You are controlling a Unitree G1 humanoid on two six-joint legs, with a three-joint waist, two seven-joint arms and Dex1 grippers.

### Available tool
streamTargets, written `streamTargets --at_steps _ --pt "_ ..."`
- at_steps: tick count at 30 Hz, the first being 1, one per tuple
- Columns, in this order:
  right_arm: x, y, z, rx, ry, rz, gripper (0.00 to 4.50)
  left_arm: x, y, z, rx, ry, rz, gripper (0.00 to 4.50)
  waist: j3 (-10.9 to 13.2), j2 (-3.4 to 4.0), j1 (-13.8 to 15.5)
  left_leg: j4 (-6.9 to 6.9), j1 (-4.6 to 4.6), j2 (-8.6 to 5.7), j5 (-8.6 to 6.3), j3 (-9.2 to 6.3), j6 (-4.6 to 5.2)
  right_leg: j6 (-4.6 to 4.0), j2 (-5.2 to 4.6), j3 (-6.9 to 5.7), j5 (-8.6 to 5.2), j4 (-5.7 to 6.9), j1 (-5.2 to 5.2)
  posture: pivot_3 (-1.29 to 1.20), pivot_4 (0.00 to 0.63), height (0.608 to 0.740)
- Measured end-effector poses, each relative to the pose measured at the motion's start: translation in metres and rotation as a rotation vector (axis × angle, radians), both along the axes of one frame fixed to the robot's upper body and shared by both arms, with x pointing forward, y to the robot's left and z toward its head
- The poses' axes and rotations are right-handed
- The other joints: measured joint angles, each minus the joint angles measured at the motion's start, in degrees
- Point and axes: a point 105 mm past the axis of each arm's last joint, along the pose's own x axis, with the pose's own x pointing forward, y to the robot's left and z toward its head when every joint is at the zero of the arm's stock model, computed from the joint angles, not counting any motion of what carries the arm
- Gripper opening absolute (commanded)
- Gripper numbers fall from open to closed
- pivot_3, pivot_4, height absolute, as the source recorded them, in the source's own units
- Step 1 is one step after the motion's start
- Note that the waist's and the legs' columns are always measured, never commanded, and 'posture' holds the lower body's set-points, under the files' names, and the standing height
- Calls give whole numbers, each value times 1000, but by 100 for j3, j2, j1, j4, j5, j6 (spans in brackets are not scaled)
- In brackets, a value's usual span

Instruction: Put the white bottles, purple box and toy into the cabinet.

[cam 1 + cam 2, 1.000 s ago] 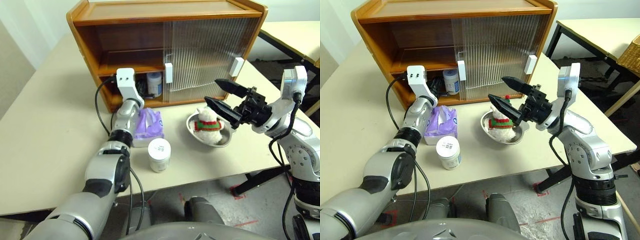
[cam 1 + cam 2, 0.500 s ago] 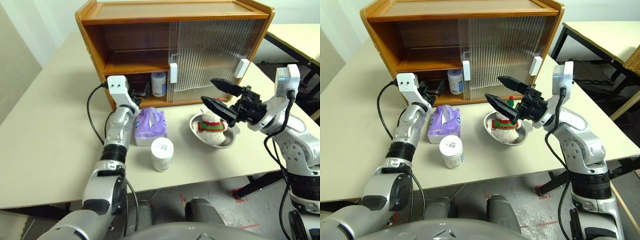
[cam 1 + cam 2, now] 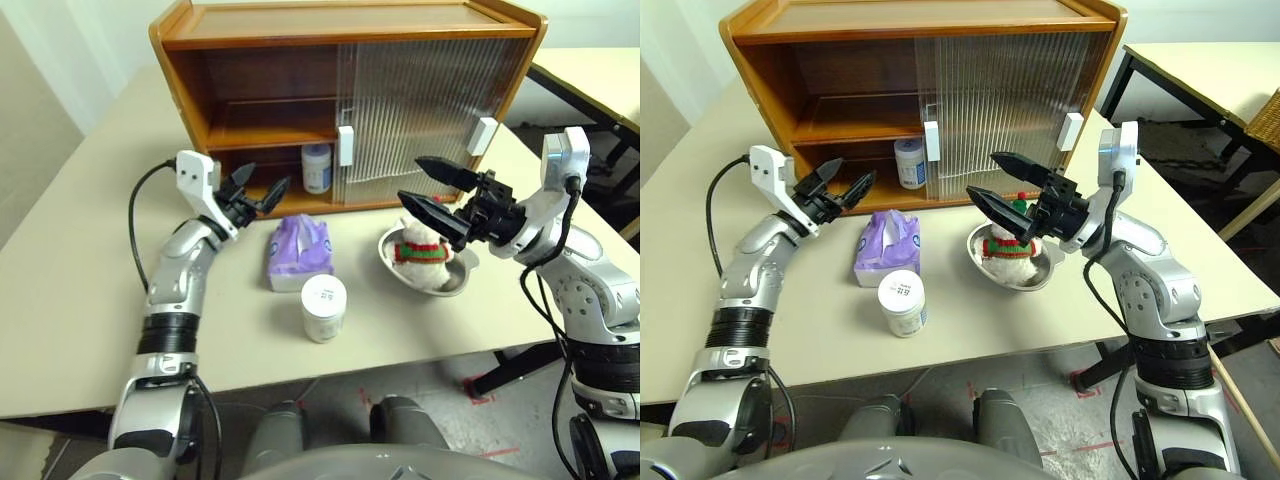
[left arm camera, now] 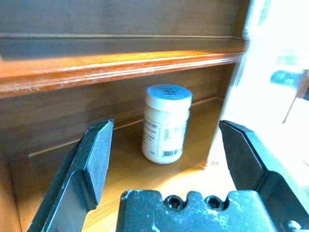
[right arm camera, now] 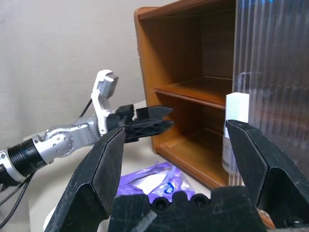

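Note:
The cabinet (image 3: 250,28) stands at the back of the table with its left half open. One white bottle (image 4: 165,123) stands on its lower floor beside the door's edge. My left gripper (image 3: 270,177) hangs open and empty just outside that opening, pointing at the bottle. The other white bottle (image 3: 324,308) stands on the table near the front edge. Just behind it lies the purple box (image 3: 300,252). The toy (image 3: 418,252) sits in a steel bowl, and my right gripper (image 3: 409,178) hovers open just above it, holding nothing.
The steel bowl (image 3: 452,281) holding the toy sits right of the purple box. Ribbed sliding doors (image 3: 420,100) with white handles cover the cabinet's right half. Another table (image 3: 590,70) stands at the far right with a wicker basket (image 3: 1265,110).
My left gripper has opened, and the white bottle still stands in the cabinet. It has drawn back out of the opening and to the left. The right gripper has held still.

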Motion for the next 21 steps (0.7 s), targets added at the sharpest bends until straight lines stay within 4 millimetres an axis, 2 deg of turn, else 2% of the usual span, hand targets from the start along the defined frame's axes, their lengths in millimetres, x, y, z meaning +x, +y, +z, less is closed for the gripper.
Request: streamTargets --at_steps 6,9,12,15,21 --pt "2 1 -1 9 3 9 4500 -35 13 -7 121 -40 -243 4458 1 3 15 0 2 8 -1 7 -2 -16 -8 -8 -5 1 -4 65 0 740" --pt "3 3 -1 11 4 19 4500 -54 18 -16 111 7 -352 4458 2 5 37 0 2 11 -1 13 -2 -17 -13 -8 -6 2 -7 67 0 740" --pt "3 2 -1 10 6 20 4500 -75 18 -22 78 56 -474 4458 5 9 67 0 1 13 -7 16 -12 -17 -17 -10 -8 2 -9 68 0 740" --pt "3 2 -1 7 5 22 4500 -91 16 -21 95 71 -581 4458 7 14 123 0 2 14 -11 19 -18 -20 -18 -11 -11 2 -9 68 0 740" --pt "3 2 -1 5 3 25 4500 -112 15 -34 182 156 -744 4458 14 25 144 -1 1 16 -11 20 -19 -26 -23 -14 -34 2 -10 60 0 740"
